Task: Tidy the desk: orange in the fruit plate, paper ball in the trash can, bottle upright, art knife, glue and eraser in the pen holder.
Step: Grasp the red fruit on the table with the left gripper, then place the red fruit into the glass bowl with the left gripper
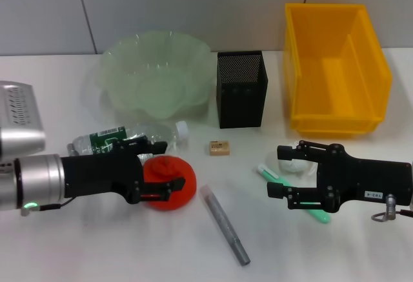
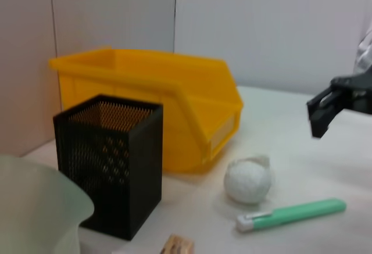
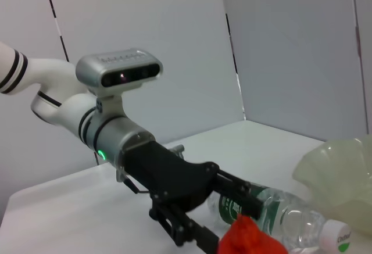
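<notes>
On a white desk (image 1: 77, 256) backed by grey wall panels (image 1: 193, 4), the left gripper (image 1: 169, 164) spreads wide around the red-orange squashed orange (image 1: 169, 182) in front of the wavy pale-green translucent fruit plate (image 1: 155, 79), holding nothing, while the right gripper (image 1: 280, 170), also open and empty, hovers right of the orange.

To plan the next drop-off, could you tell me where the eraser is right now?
In the head view the eraser lies flat on the table near the middle, just in front of the pen holder, between the bottle and the paper ball.

White desk (image 1: 129, 250), grey wall panels (image 1: 193, 4) behind it
</notes>
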You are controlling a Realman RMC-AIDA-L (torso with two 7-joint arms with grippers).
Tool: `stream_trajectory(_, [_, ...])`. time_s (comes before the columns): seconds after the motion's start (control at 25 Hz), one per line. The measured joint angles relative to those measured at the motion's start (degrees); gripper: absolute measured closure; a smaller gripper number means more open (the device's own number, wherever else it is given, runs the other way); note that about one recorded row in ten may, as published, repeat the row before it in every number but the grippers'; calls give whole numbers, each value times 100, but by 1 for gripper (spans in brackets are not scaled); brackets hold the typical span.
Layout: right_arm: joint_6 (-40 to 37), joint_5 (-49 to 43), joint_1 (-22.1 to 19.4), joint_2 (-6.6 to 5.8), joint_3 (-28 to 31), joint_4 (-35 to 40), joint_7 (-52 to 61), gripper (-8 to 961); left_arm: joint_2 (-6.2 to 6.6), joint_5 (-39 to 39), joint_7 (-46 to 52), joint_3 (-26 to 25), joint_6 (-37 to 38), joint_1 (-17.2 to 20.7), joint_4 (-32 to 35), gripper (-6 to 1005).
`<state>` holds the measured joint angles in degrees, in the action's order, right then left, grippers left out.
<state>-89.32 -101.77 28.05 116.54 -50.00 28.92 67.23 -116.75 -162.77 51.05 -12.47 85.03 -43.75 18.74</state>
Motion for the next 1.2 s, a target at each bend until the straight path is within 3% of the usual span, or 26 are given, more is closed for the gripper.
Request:
stream_trajectory(0.48, [3,0,0,0,-1,0,0,132,-116,15,-289,175,-535,-43,7,195])
stream_trajectory(0.84, [3,16,0,0,-1,0,0,131,-98,228,-288,275,-467,-16,7,379])
stream_trajectory(1.2, [20,18,25,-7,-1,0,5,133,-85,271,-261,289,-359,-10,8,748])
